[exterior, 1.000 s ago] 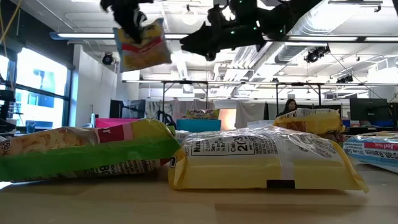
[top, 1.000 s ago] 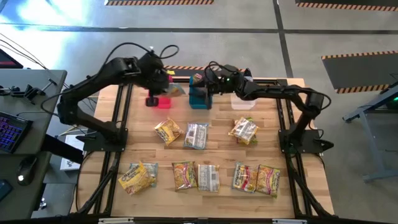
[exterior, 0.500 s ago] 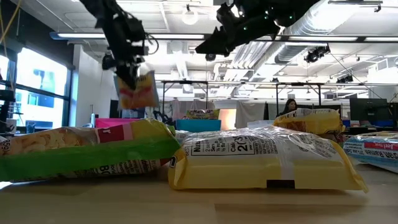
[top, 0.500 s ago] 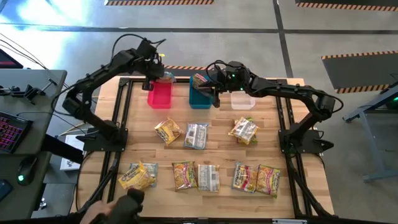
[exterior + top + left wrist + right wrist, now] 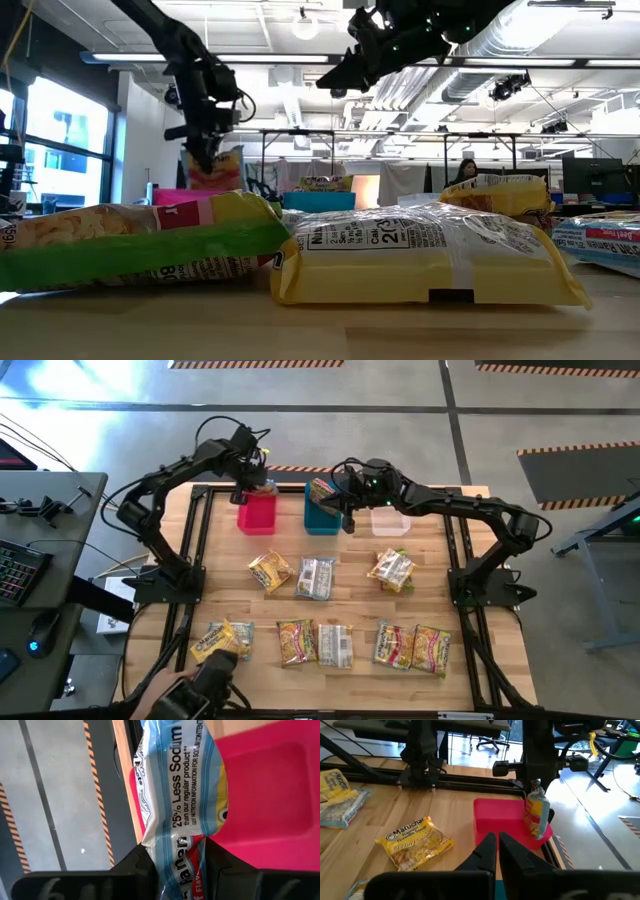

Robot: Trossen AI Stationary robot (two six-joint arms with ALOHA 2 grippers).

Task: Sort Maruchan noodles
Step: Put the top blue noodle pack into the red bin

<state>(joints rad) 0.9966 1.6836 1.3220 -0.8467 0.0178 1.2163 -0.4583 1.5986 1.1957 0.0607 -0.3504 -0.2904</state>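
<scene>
There the left gripper (image 5: 177, 857) clenched a noodle packet (image 5: 182, 795) by its upper end, its long axis hanging straight down over the pink bin (image 5: 256, 515), while the right gripper (image 5: 497, 845), fingers shut and empty, hovered by the blue bin (image 5: 322, 518).

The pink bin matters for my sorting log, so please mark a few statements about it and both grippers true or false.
1. The left gripper holds a noodle packet over the pink bin. True.
2. The right gripper is wide open. False: its fingers are shut, with nothing between them.
3. The blue bin stands between the pink bin and the clear bin. True.
4. The held packet lies flat on the table. False: it hangs from the left gripper above the pink bin.
</scene>
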